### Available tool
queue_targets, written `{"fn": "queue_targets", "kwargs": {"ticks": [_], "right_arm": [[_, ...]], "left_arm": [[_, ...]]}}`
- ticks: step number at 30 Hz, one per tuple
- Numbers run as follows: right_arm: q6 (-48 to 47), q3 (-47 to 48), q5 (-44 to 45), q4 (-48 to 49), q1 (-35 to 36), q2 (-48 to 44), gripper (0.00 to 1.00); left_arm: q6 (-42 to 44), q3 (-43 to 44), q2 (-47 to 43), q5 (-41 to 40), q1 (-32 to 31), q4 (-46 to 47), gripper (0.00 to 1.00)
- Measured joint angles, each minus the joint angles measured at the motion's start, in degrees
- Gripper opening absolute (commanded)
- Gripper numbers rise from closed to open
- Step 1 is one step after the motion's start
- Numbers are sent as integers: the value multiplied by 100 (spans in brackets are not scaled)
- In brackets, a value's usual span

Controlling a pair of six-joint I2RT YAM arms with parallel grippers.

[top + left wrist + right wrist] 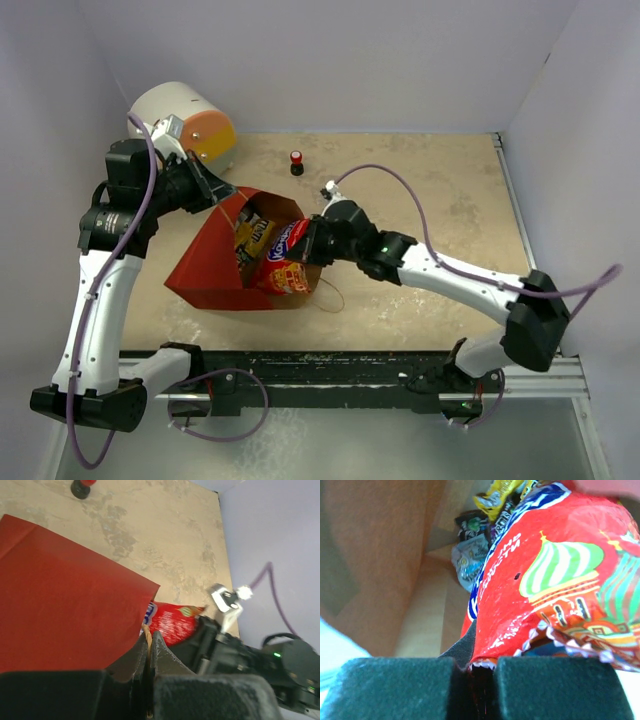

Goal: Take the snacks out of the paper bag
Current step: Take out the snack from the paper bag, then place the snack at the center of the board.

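Note:
The red paper bag [205,268] lies on its side with its mouth toward the right, brown inside. My left gripper [213,190] is shut on its twine handle [147,639] at the top edge of the mouth; the bag's red wall [60,610] shows at the left in the left wrist view. My right gripper [312,240] is at the mouth, shut on the serrated edge of the big red chip bag [287,262], which also shows in the right wrist view [555,580]. Several small candy packets [253,238] lie deeper inside, yellow, silver and dark ones [480,535].
A white cylinder with an orange-yellow face [185,125] stands at the back left. A small red-and-black knob [297,162] sits behind the bag and shows in the left wrist view [81,487]. The other twine handle [330,297] lies on the tan tabletop [440,200].

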Motion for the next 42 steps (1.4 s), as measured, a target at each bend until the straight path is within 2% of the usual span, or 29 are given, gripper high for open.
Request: {"fn": "queue_targets", "kwargs": {"ticks": [11, 15, 20, 24, 30, 37, 42], "right_arm": [[-1377, 643, 170, -2441, 4, -2131, 0], [-1781, 1285, 595, -3327, 2, -2500, 0], [-2253, 2151, 1207, -4271, -251, -2457, 0], [-2538, 2566, 1187, -4459, -1331, -2140, 0], [-2691, 2546, 525, -3954, -3156, -1141, 0], [-2247, 2739, -448, -2376, -4500, 981, 0], [-1832, 3960, -1029, -1718, -5071, 2920, 0]], "left_arm": [[0, -24, -9, -439, 0, 13, 0], [7, -33, 4, -518, 0, 13, 0], [28, -33, 63, -542, 0, 7, 0], [63, -33, 116, -535, 0, 0, 0], [101, -35, 234, -339, 0, -2, 0], [144, -79, 267, -111, -4, 0, 0], [153, -177, 260, 46, -114, 17, 0]]}}
